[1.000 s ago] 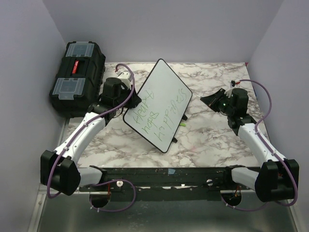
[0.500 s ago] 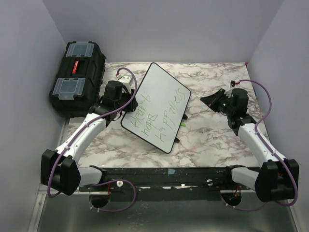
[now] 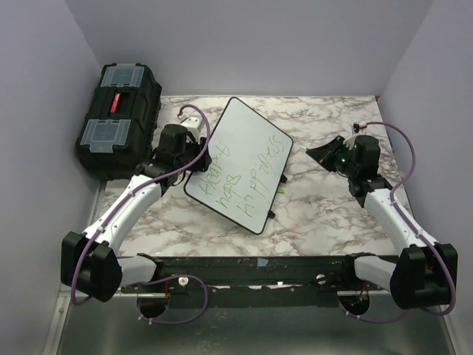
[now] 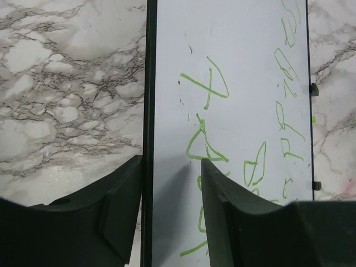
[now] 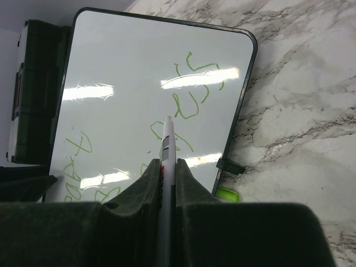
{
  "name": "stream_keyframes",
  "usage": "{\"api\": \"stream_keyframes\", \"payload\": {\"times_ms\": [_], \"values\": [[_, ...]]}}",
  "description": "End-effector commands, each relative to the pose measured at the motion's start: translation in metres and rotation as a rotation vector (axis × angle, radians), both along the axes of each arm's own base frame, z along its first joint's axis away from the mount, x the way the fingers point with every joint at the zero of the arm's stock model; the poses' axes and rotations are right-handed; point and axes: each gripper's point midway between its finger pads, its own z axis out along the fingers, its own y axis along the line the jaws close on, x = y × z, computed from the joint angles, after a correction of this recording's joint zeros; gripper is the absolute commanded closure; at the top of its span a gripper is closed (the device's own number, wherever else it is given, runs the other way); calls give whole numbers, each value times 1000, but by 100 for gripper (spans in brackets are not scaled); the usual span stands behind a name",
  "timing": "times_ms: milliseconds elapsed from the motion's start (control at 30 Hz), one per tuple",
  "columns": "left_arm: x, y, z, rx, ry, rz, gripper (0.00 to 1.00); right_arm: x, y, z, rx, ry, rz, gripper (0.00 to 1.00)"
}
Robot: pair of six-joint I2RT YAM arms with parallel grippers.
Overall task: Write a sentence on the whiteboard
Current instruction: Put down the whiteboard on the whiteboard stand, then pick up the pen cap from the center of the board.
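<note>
Robot test cell in a lab: plain lavender walls box in my marble-patterned table. My left arm and right arm are bolted to a black rail (near edge), and a black toolbox sits at far left.

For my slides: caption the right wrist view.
Right gripper holds a white pen before the whiteboard, green sentence showing.

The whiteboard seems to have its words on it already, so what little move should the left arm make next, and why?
Probably lift the left tool straight up off the whiteboard. Its jaws stand apart astride the board's edge, gripping nothing. The board rests on the table with the sentence in three green lines, and the right tool holds the marker clear of it.
</note>
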Motion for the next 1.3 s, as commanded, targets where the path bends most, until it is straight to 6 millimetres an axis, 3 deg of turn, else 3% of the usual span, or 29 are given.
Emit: {"api": "stream_keyframes", "payload": {"times_ms": [0, 333, 533, 633, 800, 1000, 1100, 1267], "values": [[-3, 1, 18, -11, -57, -1, 52, -4, 4, -3, -2, -5, 27, 99], [-10, -1, 35, -13, -85, -24, 41, -5, 2, 1, -18, -13, 23, 99], [-17, -6, 59, -13, -118, -60, 32, -4, -1, 7, -34, -25, 11, 99], [-25, -18, 71, 12, -135, -139, 30, 1, -4, 17, -54, -46, -3, 99], [-43, -63, 86, 144, -179, -386, 28, 15, -8, 43, -95, -78, -10, 99], [-72, -126, 83, 186, -249, -729, 32, 29, -21, 87, -152, -146, -74, 99], [-83, -148, 71, 199, -268, -877, 33, 31, -28, 102, -172, -166, -111, 99], [-84, -182, 35, 255, -300, -1048, 39, 35, -36, 122, -192, -193, -156, 99]]}}
